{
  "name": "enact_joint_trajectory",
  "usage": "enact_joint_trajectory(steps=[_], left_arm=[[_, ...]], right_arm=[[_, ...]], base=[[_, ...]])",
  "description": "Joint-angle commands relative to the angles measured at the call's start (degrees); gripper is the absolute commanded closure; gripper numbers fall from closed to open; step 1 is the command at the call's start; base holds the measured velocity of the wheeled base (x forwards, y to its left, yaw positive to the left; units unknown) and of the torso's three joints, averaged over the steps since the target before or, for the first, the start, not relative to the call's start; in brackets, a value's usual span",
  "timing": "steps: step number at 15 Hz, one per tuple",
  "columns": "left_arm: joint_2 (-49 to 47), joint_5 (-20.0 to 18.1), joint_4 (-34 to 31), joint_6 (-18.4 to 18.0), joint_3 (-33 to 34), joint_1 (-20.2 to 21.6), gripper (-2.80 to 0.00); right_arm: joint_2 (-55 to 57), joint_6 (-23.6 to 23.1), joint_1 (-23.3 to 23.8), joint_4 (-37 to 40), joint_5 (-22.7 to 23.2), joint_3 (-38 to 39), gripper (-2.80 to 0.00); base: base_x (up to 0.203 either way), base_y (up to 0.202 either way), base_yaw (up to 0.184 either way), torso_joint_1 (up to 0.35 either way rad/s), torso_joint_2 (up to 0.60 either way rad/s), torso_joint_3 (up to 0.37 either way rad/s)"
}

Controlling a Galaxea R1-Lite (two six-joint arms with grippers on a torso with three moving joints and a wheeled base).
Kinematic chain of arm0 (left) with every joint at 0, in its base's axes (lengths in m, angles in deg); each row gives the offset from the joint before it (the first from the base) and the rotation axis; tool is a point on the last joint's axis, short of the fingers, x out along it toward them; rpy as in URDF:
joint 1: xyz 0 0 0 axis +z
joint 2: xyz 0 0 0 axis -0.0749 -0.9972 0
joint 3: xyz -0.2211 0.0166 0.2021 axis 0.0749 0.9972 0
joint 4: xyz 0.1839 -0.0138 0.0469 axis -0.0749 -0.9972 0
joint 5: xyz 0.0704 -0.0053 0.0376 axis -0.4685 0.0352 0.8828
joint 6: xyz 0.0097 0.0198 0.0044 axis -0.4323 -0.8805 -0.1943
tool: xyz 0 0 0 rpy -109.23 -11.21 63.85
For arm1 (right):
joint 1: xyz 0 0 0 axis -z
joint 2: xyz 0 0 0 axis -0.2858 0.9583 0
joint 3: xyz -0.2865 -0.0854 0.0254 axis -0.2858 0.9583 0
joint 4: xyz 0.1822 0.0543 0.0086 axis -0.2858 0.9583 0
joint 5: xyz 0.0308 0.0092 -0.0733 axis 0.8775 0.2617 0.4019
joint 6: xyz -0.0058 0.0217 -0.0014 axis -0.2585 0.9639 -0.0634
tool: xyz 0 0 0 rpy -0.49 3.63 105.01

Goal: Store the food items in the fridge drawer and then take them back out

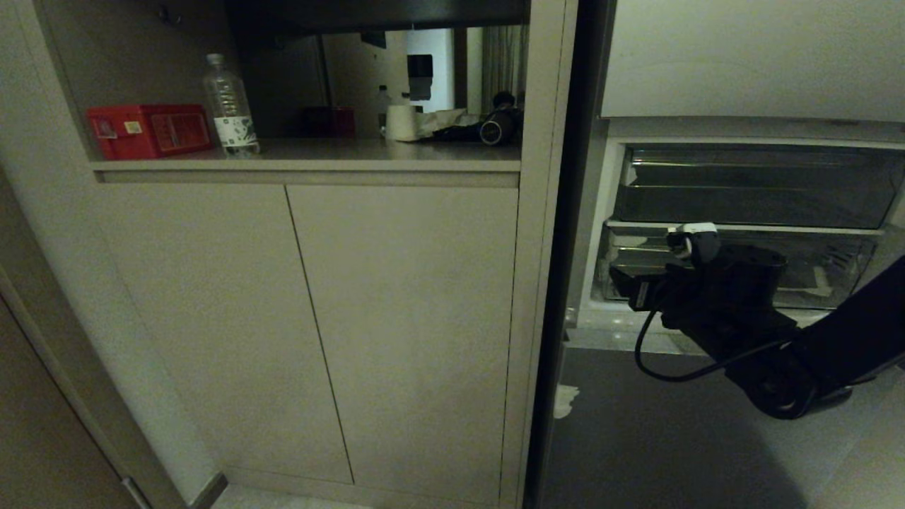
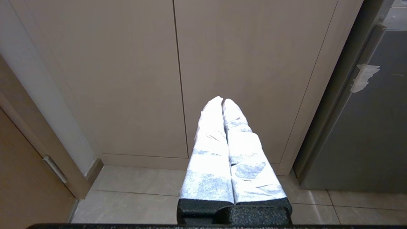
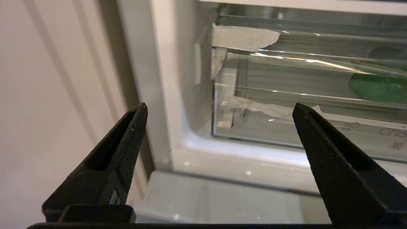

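Head view: the right gripper [image 1: 650,283] is seen on a dark arm reaching in from the right, just in front of the lower fridge drawer [image 1: 834,265]. Two clear bins are counted, one above the other; the upper bin [image 1: 756,187] looks shallower. No food is made out through the plastic here. On the shelf to the left, 1 water bottle [image 1: 230,106] and 1 red box [image 1: 150,131] are seen, w/ 2 cupboard doors [image 1: 403,325] below.

Left wrist view: the left gripper [image 2: 222,101] is pointed at the cupboard doors, well apart from the fridge. Its two white-wrapped fingers [image 2: 210,149] are pressed together, w/ nothing between them.

Right wrist view: the right gripper's two black fingers [image 3: 124,149] are spread wide, nothing held. The drawer's near corner is framed between them, close but not touched. One green item [image 3: 378,87] is seen inside the drawer, toward its far side; no orange-brown piece is visible.

Risk, as judged: the gripper is lined up w/ the drawer's corner by the fridge wall, not its middle, so a finger could be jammed against the wall, or the glossy rim could slip if pulled off-centre and the drawer could skew.
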Motion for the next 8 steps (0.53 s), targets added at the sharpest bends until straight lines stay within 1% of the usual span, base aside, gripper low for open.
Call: enact_joint_trajectory(steps=[1,3,8], left_arm=[[-0.02,0.02,-0.06,0.01,0.03,0.0,0.0],[-0.02,0.02,-0.09,0.01,0.03,0.0,0.0],[-0.02,0.02,-0.04,0.01,0.03,0.0,0.0]], right_arm=[[4.71,-0.04,-0.17,-0.27,-1.83,-4.34,-2.8],[6.71,-0.12,-0.15,0.21,-3.48,-7.59,-2.8],[7.58,-0.04,-0.02,4.83,-3.85,-12.97,-2.8]], base=[[0.0,0.0,0.0,0.0,0.0,0.0],[0.0,0.0,0.0,0.0,0.0,0.0],[0.0,0.0,0.0,0.0,0.0,0.0]])
